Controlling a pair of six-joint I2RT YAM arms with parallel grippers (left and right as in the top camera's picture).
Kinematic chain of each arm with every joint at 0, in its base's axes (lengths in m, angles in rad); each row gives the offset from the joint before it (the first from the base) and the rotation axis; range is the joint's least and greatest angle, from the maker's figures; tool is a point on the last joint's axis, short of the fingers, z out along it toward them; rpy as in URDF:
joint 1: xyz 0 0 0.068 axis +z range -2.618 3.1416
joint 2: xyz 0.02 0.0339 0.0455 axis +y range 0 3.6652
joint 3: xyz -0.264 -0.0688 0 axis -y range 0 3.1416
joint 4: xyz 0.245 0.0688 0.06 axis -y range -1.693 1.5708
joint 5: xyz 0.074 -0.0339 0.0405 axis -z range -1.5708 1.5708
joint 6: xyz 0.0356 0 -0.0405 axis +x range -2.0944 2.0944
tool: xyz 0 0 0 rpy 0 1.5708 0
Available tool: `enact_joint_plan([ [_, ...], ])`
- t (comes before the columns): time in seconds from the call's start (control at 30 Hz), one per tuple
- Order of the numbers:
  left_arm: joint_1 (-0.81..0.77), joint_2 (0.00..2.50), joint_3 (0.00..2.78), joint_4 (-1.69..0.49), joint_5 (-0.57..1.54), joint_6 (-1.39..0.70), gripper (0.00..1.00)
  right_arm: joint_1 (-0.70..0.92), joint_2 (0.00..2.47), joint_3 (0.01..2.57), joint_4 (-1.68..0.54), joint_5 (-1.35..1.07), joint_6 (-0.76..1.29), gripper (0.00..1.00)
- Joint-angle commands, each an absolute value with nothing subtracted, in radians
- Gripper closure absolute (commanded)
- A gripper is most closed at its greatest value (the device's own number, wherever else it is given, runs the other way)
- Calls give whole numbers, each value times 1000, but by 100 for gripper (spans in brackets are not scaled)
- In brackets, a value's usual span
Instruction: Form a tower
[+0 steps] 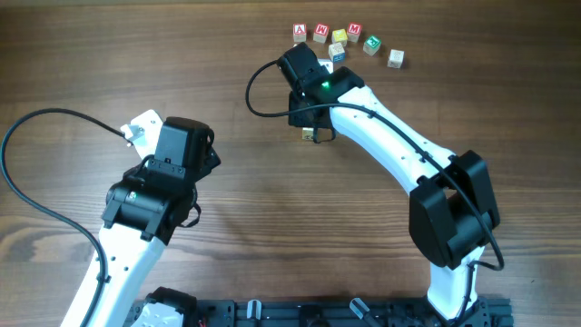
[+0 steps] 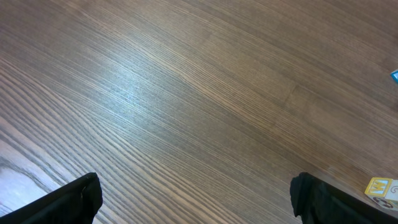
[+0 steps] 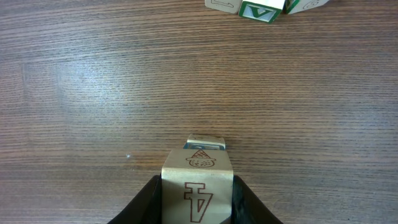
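two cubes make the tower (image 3: 200, 163): the right gripper (image 3: 198, 200) pinches its top cube (image 3: 198, 186), pale with a brown letter, over a lower one whose blue-edged top shows just beyond; whether they touch i cannot tell. several loose cubes (image 1: 339, 36) lie in a row nearby on the counter (image 1: 227, 227). the left gripper (image 2: 196, 205) hangs spread wide over bare wood.

Tower (image 3: 206, 142) mostly hidden behind the gripped cube (image 3: 198, 180), green-letter cube (image 3: 260, 10) cropped (top edge), yellow cube (image 2: 380, 188) clipped.
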State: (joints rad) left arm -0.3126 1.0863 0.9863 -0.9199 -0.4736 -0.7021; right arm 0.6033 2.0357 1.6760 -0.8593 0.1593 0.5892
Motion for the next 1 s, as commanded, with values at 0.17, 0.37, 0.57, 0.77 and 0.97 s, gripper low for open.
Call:
enact_joint_plan([
  [0.17, -307, 1087, 986, -918, -472, -719, 0, 606, 2006, 1668, -873, 180, 597, 88],
  [0.37, -307, 1087, 986, -918, -472, -719, 0, 606, 2006, 1667, -877, 179, 605, 88],
  [0.57, -307, 1087, 986, -918, -472, -719, 0, 606, 2006, 1662, -879, 164, 605, 88],
  [0.77, -307, 1087, 986, -918, -472, -719, 0, 606, 2006, 1660, -876, 165, 605, 87],
  [0.97, -307, 1087, 986, -918, -472, -719, 0, 606, 2006, 1647, -854, 165, 605, 87],
])
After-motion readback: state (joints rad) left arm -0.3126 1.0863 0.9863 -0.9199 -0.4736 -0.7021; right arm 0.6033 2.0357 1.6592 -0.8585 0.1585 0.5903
